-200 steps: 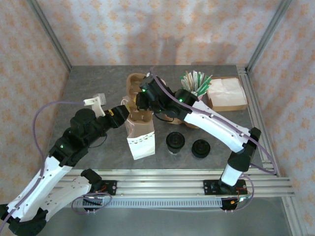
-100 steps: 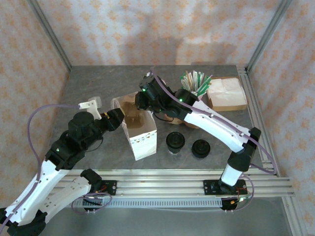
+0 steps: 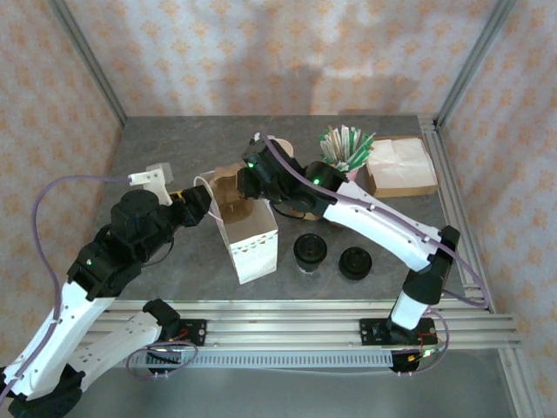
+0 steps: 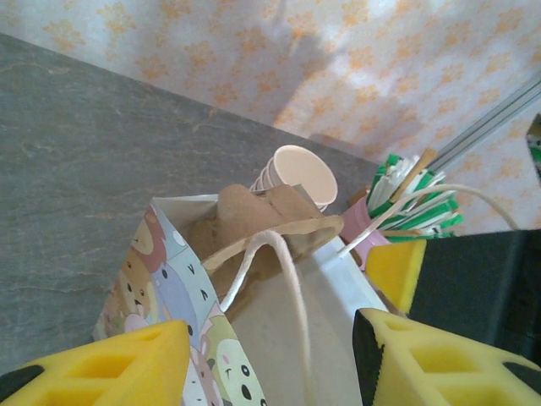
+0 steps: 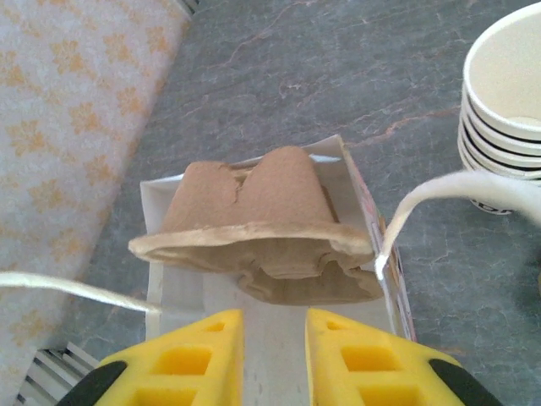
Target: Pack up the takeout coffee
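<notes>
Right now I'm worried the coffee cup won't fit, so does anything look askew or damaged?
Yes. The brown pulp cup carrier sits tilted in the mouth of the paper bag, not flat inside, and its lower rim looks crumpled.

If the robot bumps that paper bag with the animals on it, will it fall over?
Probably yes: the paper bag stands tall and narrow on the table, so a bump could tip it. Its thin paper walls would likely bend, not push back. The cardboard tray poking from its top may add a little weight.
</notes>
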`<state>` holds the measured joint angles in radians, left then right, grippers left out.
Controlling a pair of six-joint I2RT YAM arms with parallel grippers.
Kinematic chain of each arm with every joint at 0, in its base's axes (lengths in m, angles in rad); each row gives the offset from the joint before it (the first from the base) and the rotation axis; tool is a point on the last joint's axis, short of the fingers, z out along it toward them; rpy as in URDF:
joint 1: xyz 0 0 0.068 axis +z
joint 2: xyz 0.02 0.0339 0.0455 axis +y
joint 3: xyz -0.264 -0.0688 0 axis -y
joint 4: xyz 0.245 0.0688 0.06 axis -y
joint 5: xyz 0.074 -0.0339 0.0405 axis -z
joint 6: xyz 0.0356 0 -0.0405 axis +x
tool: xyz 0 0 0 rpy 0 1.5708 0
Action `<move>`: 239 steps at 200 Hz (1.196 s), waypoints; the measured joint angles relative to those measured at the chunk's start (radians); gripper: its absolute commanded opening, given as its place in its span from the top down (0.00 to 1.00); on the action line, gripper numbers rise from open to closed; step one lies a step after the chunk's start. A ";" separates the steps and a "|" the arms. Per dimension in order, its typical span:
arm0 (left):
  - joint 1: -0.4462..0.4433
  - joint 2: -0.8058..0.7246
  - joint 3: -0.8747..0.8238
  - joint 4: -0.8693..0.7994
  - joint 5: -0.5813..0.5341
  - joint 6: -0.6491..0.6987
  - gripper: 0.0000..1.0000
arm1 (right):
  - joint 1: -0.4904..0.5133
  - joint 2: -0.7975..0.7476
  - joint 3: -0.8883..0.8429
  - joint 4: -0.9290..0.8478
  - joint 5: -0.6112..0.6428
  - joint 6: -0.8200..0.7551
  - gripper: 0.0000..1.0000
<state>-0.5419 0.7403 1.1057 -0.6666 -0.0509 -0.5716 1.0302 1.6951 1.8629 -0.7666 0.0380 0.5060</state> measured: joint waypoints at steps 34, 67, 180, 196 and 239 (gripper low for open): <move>0.000 0.063 0.117 -0.080 -0.020 0.109 0.43 | 0.035 -0.002 -0.013 0.018 0.018 -0.055 0.75; 0.000 0.231 0.414 -0.215 -0.041 0.283 0.40 | 0.035 -0.055 -0.109 0.104 0.038 -0.093 0.71; 0.079 0.869 1.080 -0.643 0.198 0.916 0.37 | 0.035 -0.422 -0.388 0.360 0.003 -0.225 0.62; 0.085 0.911 1.111 -0.688 0.224 0.974 0.35 | 0.035 -0.434 -0.398 0.366 -0.002 -0.235 0.62; 0.115 0.967 1.132 -0.779 0.257 1.099 0.30 | 0.035 -0.434 -0.409 0.362 -0.008 -0.249 0.61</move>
<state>-0.4267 1.7077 2.2379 -1.4456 0.2066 0.5270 1.0653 1.2610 1.4536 -0.4042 0.0299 0.2569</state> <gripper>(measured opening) 0.696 0.390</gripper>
